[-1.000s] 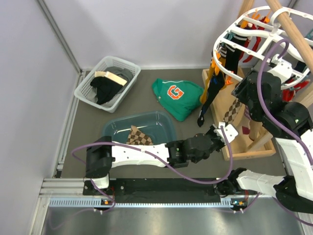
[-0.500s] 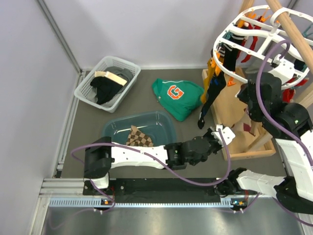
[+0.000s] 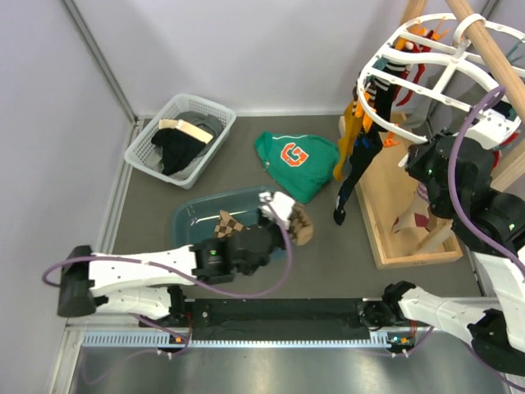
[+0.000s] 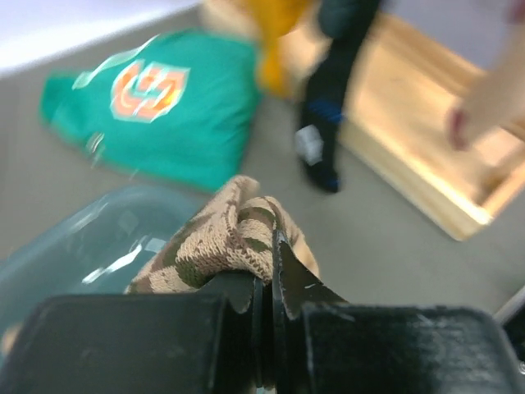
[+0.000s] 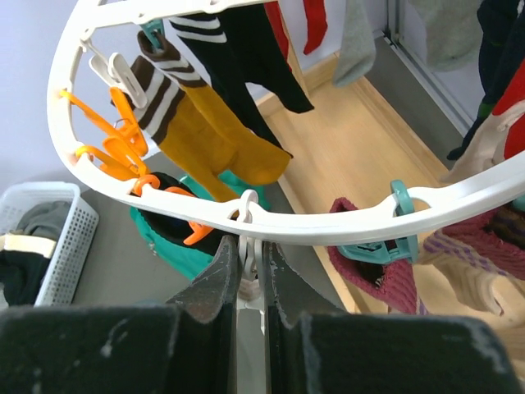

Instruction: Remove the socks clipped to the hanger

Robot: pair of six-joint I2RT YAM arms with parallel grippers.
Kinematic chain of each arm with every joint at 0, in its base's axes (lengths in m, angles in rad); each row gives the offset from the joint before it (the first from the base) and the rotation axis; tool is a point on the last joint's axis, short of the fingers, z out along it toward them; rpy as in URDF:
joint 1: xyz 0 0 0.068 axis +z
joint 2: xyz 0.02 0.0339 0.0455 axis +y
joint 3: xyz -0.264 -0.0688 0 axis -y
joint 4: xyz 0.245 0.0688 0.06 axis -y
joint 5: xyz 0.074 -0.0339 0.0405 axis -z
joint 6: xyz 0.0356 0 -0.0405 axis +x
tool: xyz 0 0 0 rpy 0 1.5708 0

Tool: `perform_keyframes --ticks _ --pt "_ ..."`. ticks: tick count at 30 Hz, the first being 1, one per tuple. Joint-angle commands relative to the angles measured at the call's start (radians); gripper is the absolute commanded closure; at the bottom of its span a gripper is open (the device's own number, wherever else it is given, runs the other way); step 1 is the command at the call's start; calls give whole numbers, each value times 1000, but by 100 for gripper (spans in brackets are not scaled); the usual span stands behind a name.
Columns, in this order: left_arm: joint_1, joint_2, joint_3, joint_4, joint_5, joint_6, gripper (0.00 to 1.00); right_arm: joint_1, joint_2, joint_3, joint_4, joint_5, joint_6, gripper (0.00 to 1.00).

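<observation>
Top view: the left gripper (image 3: 283, 215) holds an argyle sock (image 3: 300, 223) at the right rim of the bin (image 3: 190, 215), and the sock hangs just past that rim. If it is let go here, I judge it lands on the rim or outside, so it wants carrying further over the bin first. The bin holds one other argyle sock (image 3: 227, 226). The basket (image 3: 149, 141) holds dark clothes and a tan piece. The hanger (image 3: 385, 56) hangs at far right, with many socks (image 3: 358, 156) clipped to it.

Left wrist view: the jaws are pinched tight on a fold of the argyle sock. Only a small bunch is caught, so a quick swing could shake it loose. The bin's corner lies low left, with a sweatshirt (image 4: 156, 107) beyond.

Right wrist view: the right gripper (image 5: 250, 246) is clamped narrow on a white clip hanging from the hanger's rim, between orange clips (image 5: 123, 152) and a teal clip (image 5: 385, 246) that holds a maroon sock (image 5: 365, 279). The rim is thin and smooth. A slip would let the frame swing, and a hard pull could tilt it. The basket shows low left.
</observation>
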State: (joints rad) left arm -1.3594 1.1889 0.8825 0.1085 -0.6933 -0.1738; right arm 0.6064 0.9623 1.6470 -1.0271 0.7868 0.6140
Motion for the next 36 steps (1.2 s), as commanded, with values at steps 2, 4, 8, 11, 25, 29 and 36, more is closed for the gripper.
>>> perform_keyframes --ticks 2,4,8,11,25,29,36 --pt "127 -155 -144 -263 -29 -344 100 6 -30 -15 28 -52 -42 100" --pt "203 -170 -212 -317 -6 -401 93 6 -39 -19 27 -57 -42 100" --pt "267 -169 -267 -340 22 -464 65 6 -60 -32 33 -70 -42 100" --pt "266 -184 -209 -380 20 -451 33 6 -65 -39 38 -70 -51 100" --pt "258 174 156 19 310 11 2 6 -71 -42 53 -153 -53 100" --pt "258 328 263 132 431 37 3 6 -88 -52 59 -156 -49 100" --pt "252 633 463 203 512 36 4 6 -106 -55 58 -147 -56 100"
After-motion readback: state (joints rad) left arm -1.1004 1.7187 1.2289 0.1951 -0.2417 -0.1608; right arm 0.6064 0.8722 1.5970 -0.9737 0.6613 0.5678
